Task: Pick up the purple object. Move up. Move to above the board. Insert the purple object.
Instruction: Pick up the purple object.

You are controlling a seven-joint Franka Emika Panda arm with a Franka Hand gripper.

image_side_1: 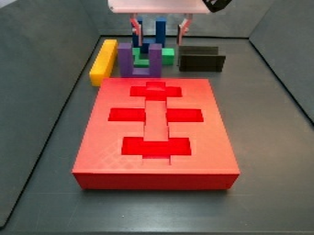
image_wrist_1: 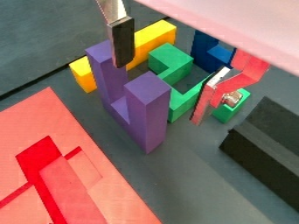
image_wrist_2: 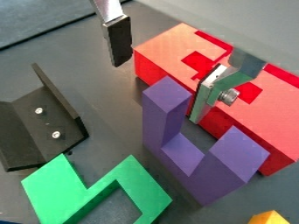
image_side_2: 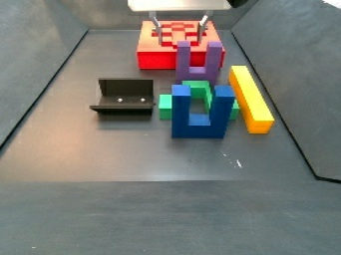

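Note:
The purple object point(image_wrist_1: 131, 103) point(image_wrist_2: 193, 144) is a U-shaped block standing prongs-up on the dark floor, close to the end of the red board point(image_wrist_2: 176, 57) point(image_side_1: 157, 128). My gripper point(image_wrist_1: 172, 66) point(image_wrist_2: 167, 66) hangs open just above it. In both wrist views one finger point(image_wrist_1: 121, 39) shows beside a prong and the other finger point(image_wrist_2: 216, 87) stands wide on the opposite side. Nothing is held between them. In a side view the gripper point(image_side_2: 181, 32) sits over the purple object point(image_side_2: 200, 62).
A green block point(image_wrist_1: 176, 83), a blue two-pronged piece point(image_side_2: 200, 112) and a long yellow bar point(image_side_2: 249, 97) crowd round the purple object. The dark fixture point(image_wrist_2: 41, 127) point(image_side_2: 123, 98) stands on the floor beside them. Dark walls ring the workspace.

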